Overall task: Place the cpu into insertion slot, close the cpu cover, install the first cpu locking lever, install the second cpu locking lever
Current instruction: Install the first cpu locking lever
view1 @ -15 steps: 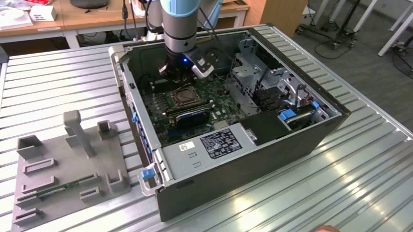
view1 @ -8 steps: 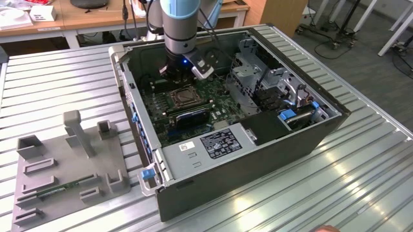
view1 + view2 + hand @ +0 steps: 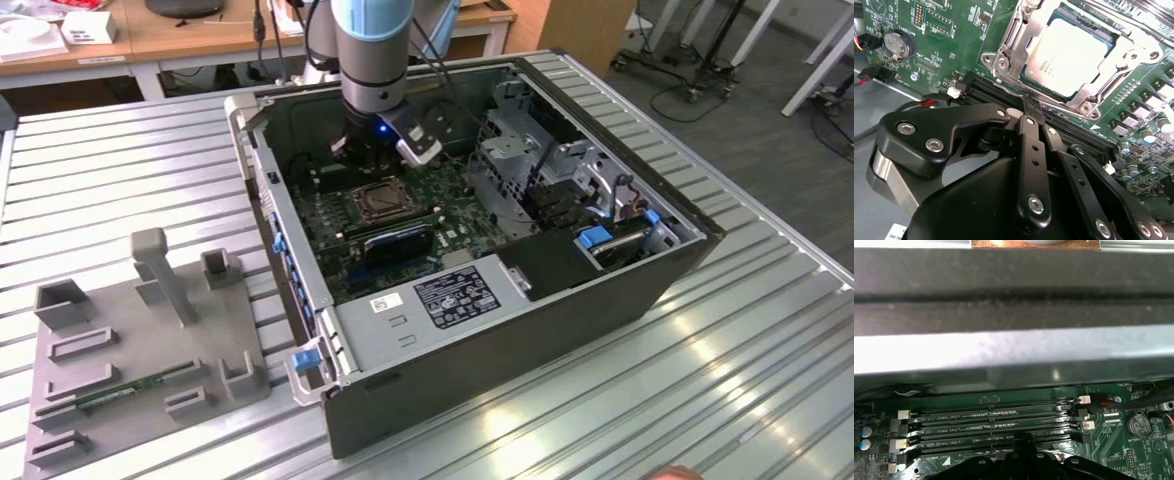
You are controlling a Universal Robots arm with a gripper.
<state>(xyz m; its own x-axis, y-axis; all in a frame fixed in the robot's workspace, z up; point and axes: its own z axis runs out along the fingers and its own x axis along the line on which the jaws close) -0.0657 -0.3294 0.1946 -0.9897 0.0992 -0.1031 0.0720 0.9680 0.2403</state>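
Ribbed grey metal tabletop (image 3: 120,180) carried the open computer case (image 3: 561,290) in the exterior view; my arm reached down inside, above the insertion slot (image 3: 378,200) on the green motherboard (image 3: 327,225); a grey fixture tray (image 3: 140,350) lay toward that view's left. In the second wrist view my gripper (image 3: 1030,107) was clenched, fingertips together, holding nothing; the cpu (image 3: 1066,55) sat in the slot, the cpu cover (image 3: 1011,37) framing it; I judged the chip light, stiff and fragile, best taken by its edges. In the first wrist view the memory slots (image 3: 994,427) lay just beside my fingers, crowding any approach.
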